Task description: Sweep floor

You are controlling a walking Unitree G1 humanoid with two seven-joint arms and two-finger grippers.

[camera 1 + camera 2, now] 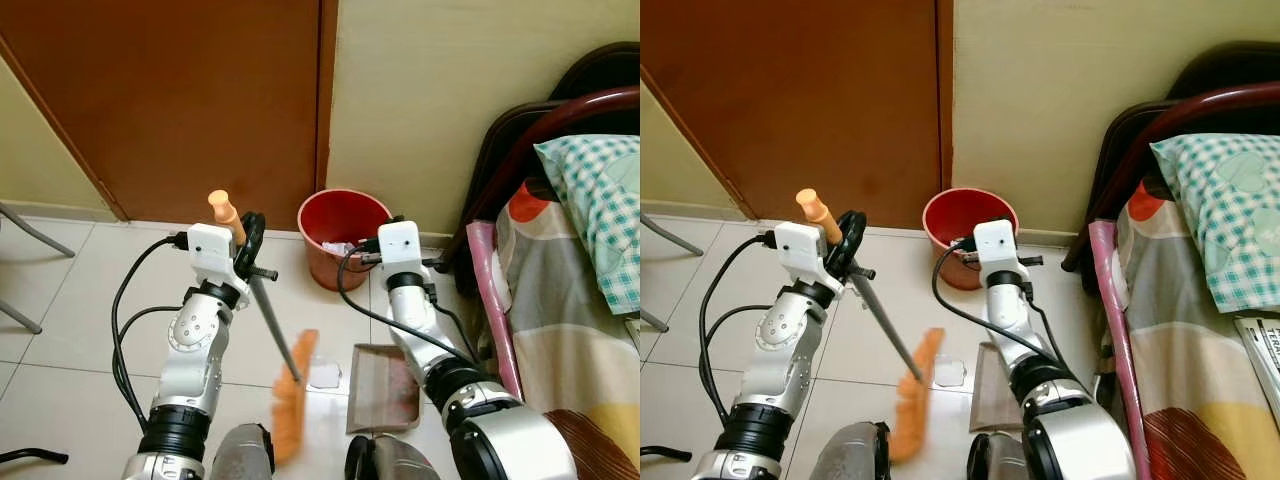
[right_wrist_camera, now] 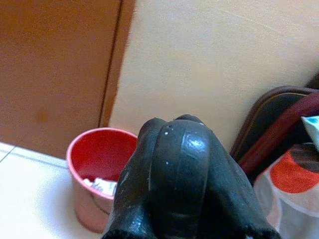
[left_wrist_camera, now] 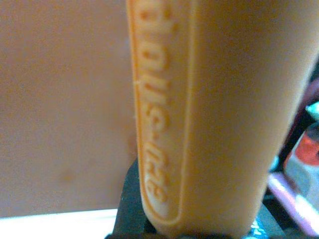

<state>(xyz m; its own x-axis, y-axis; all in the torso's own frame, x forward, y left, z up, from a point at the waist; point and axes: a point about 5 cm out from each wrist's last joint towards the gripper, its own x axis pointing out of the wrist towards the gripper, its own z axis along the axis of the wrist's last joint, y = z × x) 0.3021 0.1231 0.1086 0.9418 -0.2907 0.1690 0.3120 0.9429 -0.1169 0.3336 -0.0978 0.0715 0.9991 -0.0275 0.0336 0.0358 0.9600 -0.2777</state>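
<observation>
My left gripper [image 1: 246,246] is shut on the broom's handle [image 3: 199,114], just below its orange tip [image 1: 222,207]. The dark rod [image 1: 274,320] slants down to the orange brush head [image 1: 295,400], which is blurred on the floor tiles. A small white scrap [image 1: 325,377] lies between the brush and a brown dustpan [image 1: 385,390] on the floor under my right forearm. My right gripper [image 2: 179,164] is raised near the red bucket [image 1: 343,225], its black fingers [image 2: 149,174] pressed together.
The red bucket stands against the wall beside a brown door [image 1: 180,100] and holds some white litter [image 2: 102,185]. A bed [image 1: 570,300] with a dark curved frame and a checked pillow bounds the right side. Grey chair legs [image 1: 30,235] stand at the left.
</observation>
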